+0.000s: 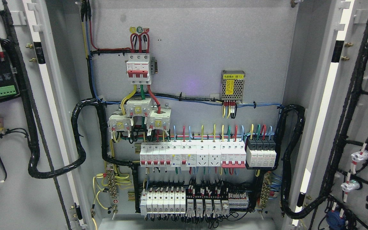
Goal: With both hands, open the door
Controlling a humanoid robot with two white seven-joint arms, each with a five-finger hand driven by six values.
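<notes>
Both doors of the grey electrical cabinet stand swung wide open. The left door (14,134) shows its inner face at the picture's left, with black cable looms and a green terminal block. At the right, the right door (367,121) also shows its inner face, with black wiring and white fittings. Between them the cabinet's back panel (190,48) is in full sight. Neither of my hands nor any arm shows in the head view.
On the panel sit a red-handled main breaker (138,68), a small power supply (232,85), a row of white breakers (192,155) and a lower row of relays and terminals (196,203). Thick black cable loops (78,137) run to each door.
</notes>
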